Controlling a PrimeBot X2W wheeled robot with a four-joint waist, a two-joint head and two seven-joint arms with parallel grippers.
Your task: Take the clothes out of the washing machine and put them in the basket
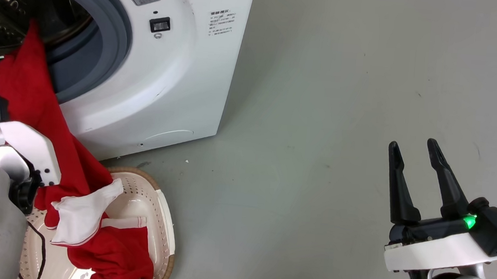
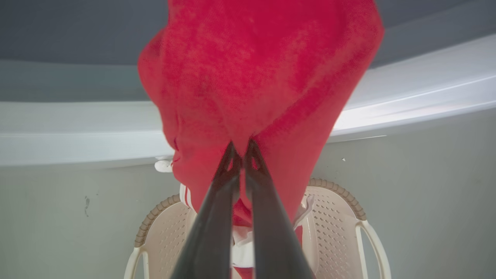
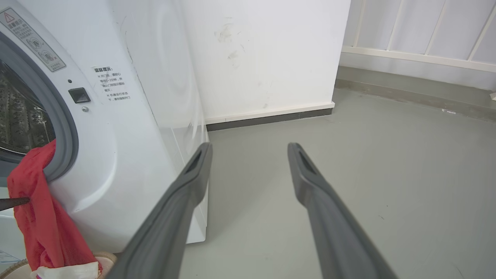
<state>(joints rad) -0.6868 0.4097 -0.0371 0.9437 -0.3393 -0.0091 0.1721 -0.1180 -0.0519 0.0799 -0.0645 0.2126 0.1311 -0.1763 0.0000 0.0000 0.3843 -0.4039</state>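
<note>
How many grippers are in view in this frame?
2. The left gripper is shut on the red garment hanging from the washing machine above the basket; the right gripper is open over the floor.

We're in a bare laundry corner: white front-loading washing machine point(image 1: 168, 83), basket point(image 1: 140, 193) on the grey floor point(image 1: 344, 121), scuffed white wall point(image 3: 271, 50), dark skirting point(image 3: 271, 116).

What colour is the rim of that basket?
Brown, woven-look; the basket rim shows best in the left wrist view.
</note>
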